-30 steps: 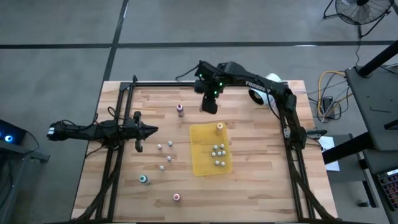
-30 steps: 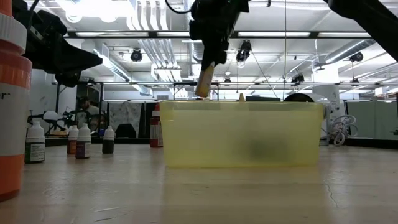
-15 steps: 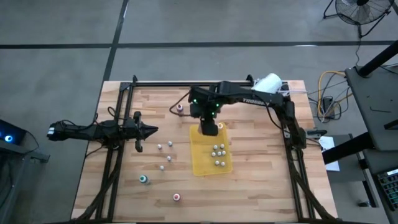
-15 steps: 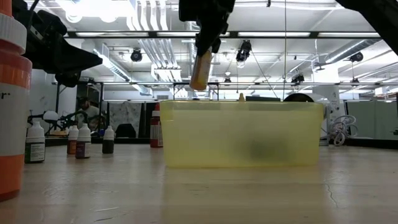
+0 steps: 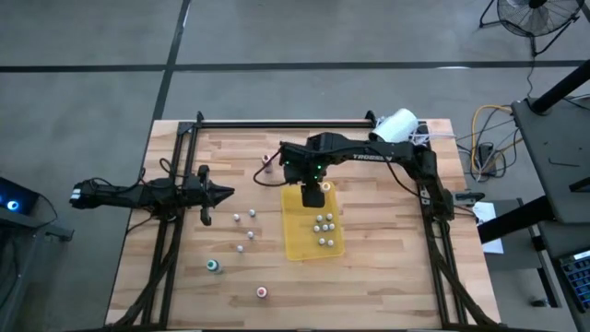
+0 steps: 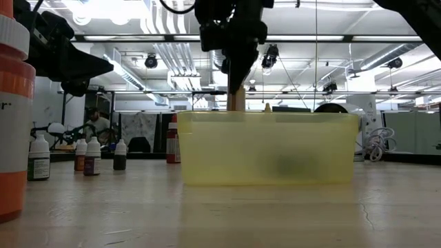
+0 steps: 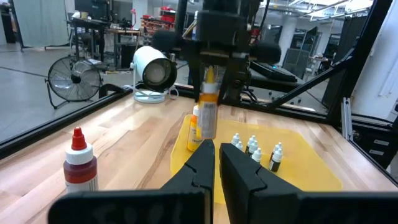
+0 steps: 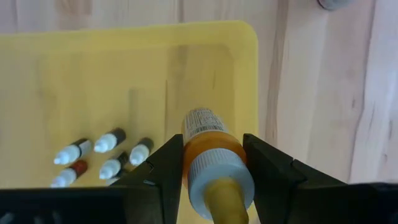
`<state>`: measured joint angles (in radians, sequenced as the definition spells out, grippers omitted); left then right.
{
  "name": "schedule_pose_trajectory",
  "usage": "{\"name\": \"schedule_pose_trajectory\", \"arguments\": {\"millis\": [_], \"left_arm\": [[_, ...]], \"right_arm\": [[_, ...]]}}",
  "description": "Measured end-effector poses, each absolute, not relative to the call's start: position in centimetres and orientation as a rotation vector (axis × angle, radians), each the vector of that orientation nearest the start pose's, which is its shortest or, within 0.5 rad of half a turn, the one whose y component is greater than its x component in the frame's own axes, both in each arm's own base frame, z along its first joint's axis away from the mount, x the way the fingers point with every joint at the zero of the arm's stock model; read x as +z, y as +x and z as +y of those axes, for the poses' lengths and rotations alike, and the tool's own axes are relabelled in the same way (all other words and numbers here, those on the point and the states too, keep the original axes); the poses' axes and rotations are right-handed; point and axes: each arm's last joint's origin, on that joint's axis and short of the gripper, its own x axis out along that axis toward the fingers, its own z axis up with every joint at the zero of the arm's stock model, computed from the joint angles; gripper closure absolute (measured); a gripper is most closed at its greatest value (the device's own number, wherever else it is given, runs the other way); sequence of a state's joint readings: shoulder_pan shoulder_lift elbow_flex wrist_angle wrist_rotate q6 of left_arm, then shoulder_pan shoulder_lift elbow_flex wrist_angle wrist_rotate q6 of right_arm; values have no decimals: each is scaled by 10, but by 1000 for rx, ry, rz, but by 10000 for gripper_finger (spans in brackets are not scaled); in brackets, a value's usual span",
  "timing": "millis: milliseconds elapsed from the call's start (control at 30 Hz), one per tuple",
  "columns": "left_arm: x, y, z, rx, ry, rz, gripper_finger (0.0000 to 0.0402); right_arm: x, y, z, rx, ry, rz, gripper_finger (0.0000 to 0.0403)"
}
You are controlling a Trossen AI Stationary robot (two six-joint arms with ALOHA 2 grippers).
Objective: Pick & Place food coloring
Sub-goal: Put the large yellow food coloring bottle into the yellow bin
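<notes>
Tray: shallow yellow plastic tray (image 5: pixel 300 235) on the wooden table (image 5: pixel 387 249).
Right gripper (image 8: pixel 211 163): clamps an orange-bodied food coloring bottle (image 8: pixel 208 148), upright, above the tray's far end.
Left gripper (image 7: pixel 216 163): clenched, empty, well apart.
Small white-capped bottles (image 5: pixel 324 229): grouped inside the tray.

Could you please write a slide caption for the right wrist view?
Right gripper holds an orange food coloring bottle above the yellow tray.

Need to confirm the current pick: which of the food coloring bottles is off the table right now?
The yellow-topped bottle, gripped by the right end effector above the yellow tray. The small bottles in the tray and those on the table all stand on their bases.
</notes>
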<state>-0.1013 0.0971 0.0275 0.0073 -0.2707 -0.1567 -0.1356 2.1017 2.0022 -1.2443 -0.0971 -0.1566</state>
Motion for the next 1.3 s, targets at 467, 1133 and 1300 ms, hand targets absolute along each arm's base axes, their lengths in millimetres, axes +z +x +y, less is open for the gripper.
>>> {"name": "schedule_pose_trajectory", "arguments": {"millis": [467,1133,1300], "left_arm": [[166,102,-3,174,-145,48,402],[166,102,-3,174,-145,48,402],[166,102,-3,174,-145,48,402]], "right_arm": [[227,419,-57,8,-15,1391,266],[208,418,-58,-45,-33,1394,266],[208,418,-58,-47,-34,1395,266]]}}
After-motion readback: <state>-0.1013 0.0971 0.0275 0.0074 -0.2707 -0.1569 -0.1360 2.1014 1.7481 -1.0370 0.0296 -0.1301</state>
